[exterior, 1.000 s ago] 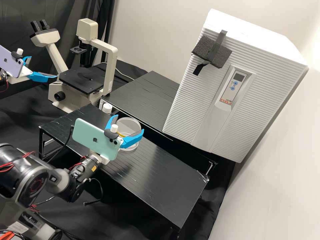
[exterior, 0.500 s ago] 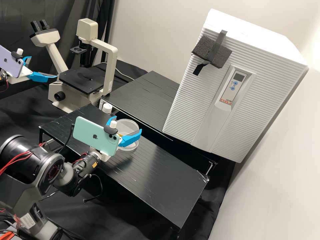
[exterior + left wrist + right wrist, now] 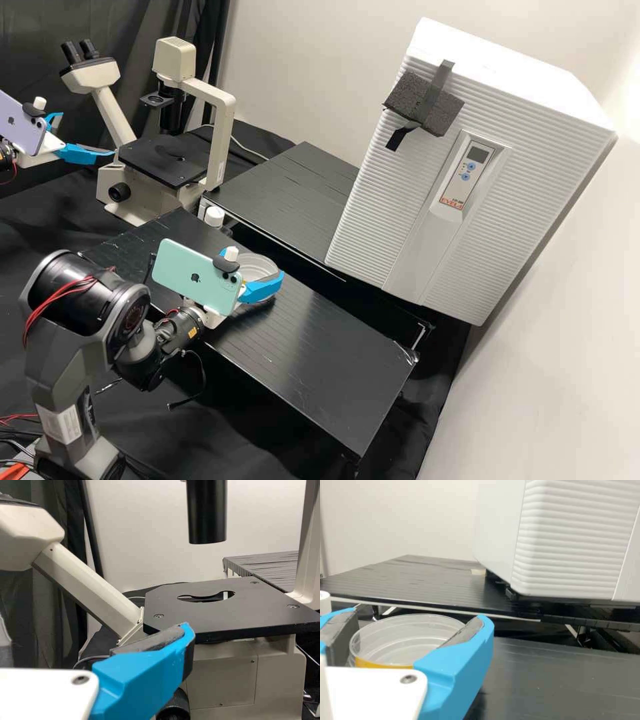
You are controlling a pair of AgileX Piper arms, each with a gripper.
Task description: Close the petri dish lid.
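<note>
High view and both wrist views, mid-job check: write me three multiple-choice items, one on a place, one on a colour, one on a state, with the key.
1. Where is the clear round petri dish?
A) On the microscope stage
B) At the white right end effector
C) On top of the incubator

2. What colour is the rectangular smartphone by the right end effector?
A) Mint green
B) Red
C) Black

3. How is the blue-fingered left end effector?
A) Shut, empty
B) Shut on a lid
C) Open

B: the right wrist view shows the dish there.
A: the high view shows its green back.
C: the high view shows its two fingers apart.
</note>
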